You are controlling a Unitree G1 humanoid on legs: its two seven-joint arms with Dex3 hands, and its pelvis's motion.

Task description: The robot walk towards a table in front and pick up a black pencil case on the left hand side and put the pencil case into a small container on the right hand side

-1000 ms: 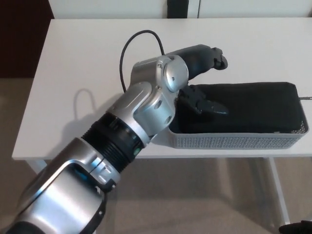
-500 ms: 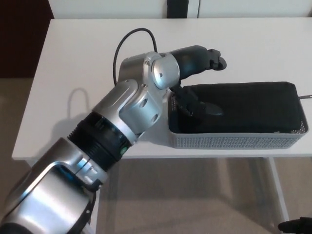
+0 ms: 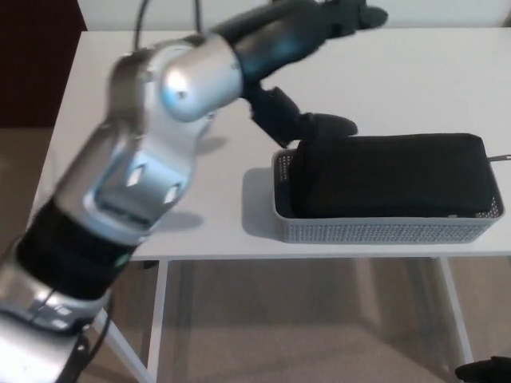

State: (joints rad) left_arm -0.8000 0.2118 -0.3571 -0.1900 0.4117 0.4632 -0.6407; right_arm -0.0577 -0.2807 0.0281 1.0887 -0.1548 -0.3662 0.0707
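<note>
Black fabric fills the small container (image 3: 383,230): the pencil case (image 3: 387,175) is laid lengthwise inside the grey perforated basket, which is set at the front edge of the white table (image 3: 415,88), towards its right corner. The left hand (image 3: 307,68) is held above the table, just behind the basket's left end and apart from the case; its thumb and fingers (image 3: 319,125) are spread and nothing is gripped. The silver forearm (image 3: 152,152) is seen blurred across the table's left half, with a black cable (image 3: 144,16) looped behind it. A thin dark object is visible at the picture's right edge beside the basket. The right hand is only partly shown, at the bottom right corner.
</note>
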